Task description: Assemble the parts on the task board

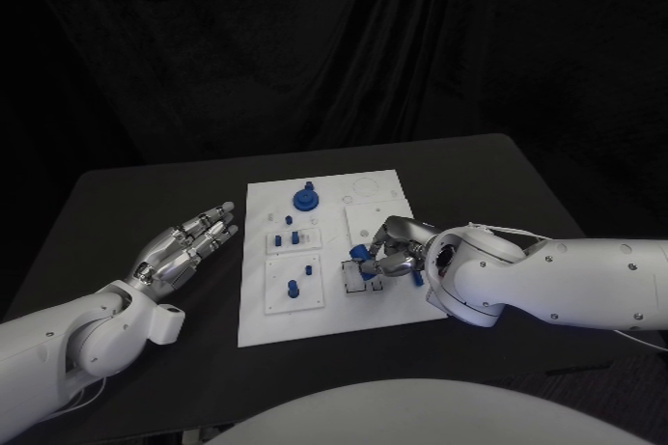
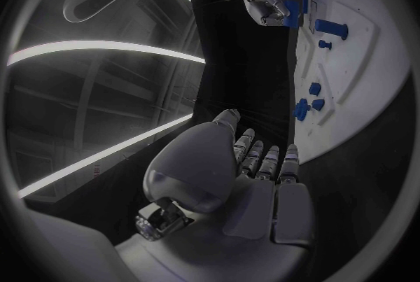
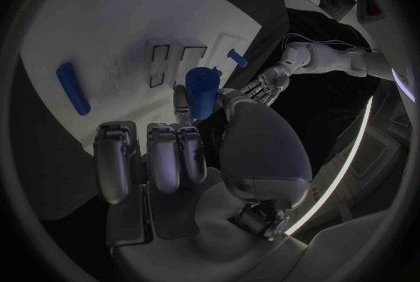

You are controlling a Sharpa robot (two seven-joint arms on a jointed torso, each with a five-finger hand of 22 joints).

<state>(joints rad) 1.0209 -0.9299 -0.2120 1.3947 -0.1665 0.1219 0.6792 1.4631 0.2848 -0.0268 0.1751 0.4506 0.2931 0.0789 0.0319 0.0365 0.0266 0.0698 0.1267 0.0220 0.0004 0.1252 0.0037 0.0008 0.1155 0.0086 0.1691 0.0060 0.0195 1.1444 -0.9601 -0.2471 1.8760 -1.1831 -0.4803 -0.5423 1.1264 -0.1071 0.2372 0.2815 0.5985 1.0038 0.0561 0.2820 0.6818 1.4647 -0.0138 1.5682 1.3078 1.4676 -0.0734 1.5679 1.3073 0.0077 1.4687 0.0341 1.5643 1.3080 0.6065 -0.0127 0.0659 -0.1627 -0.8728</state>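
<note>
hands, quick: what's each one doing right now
Left hand: open, fingers apart, holding nothing, beside the task board.
Right hand: holding a blue part over the board.

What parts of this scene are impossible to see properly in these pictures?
- Head view: the right hand covers the white task board beneath it, so where its small blue part will go is hidden.
- Right wrist view: the blue part's lower end is hidden behind the fingers.
- Left wrist view: the open left hand is seen from the palm side, its back unseen.
- Head view: the blue pieces standing on the board are too small to tell shapes.
</note>
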